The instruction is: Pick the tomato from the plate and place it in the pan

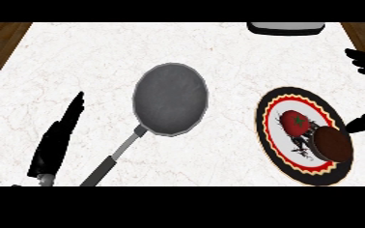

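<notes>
While the tomato (pixel 296 121) lies on the plate (pixel 269 125), the right robot hand (pixel 357 60) shows spread fingers beyond it

A white marble counter (pixel 85 53) fills most of the frame. Brown wood (pixel 10 36) shows at the upper left and upper right corners.

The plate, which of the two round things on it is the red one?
The tomato, red with a green stem, toward the middle of the plate. The other, a flat brown disc, sits at the plate's right edge.
</notes>
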Available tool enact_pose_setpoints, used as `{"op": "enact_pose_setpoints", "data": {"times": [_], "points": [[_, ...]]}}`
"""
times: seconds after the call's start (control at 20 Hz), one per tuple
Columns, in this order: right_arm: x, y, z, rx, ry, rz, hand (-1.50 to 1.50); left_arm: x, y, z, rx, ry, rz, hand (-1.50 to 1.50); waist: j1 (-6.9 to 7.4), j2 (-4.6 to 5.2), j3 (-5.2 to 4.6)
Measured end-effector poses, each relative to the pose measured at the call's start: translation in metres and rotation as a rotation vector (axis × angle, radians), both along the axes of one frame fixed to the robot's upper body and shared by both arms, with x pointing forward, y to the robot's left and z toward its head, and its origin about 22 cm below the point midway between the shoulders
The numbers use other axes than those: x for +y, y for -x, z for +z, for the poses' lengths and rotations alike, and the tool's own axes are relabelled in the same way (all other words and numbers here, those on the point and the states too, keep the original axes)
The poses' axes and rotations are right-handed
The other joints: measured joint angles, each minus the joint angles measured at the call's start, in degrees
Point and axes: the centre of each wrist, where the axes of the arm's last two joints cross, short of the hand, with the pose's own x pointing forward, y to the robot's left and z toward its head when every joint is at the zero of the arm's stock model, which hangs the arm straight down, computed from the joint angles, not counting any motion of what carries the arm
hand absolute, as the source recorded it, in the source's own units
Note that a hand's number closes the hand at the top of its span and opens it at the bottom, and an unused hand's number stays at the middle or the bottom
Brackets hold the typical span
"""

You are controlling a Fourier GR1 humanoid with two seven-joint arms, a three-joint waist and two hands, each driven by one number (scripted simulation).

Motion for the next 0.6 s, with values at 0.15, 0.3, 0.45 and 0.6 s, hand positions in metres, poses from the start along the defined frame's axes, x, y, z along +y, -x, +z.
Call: {"op": "enact_pose_setpoints", "data": {"times": [0.15,0.3,0.45,0.6], "points": [[0.015,-0.012,0.003,0.061,0.025,0.012,-1.5,-0.002,-0.001,-0.001,-0.001,-0.004,-0.002,0.0,-0.12,0.0,0.0],[0.031,-0.026,0.004,0.128,0.049,0.032,-1.5,0.001,-0.004,0.003,0.001,-0.003,-0.005,0.0,0.01,0.03,0.02],[0.044,-0.031,0.003,0.179,0.075,0.063,-1.5,0.002,0.003,0.004,0.004,-0.005,-0.002,0.0,-0.14,-0.04,0.01],[0.06,-0.04,0.0,0.235,0.13,0.098,-1.5,0.001,-0.001,0.006,-0.001,-0.004,0.003,0.0,-0.15,-0.02,0.01]]}}
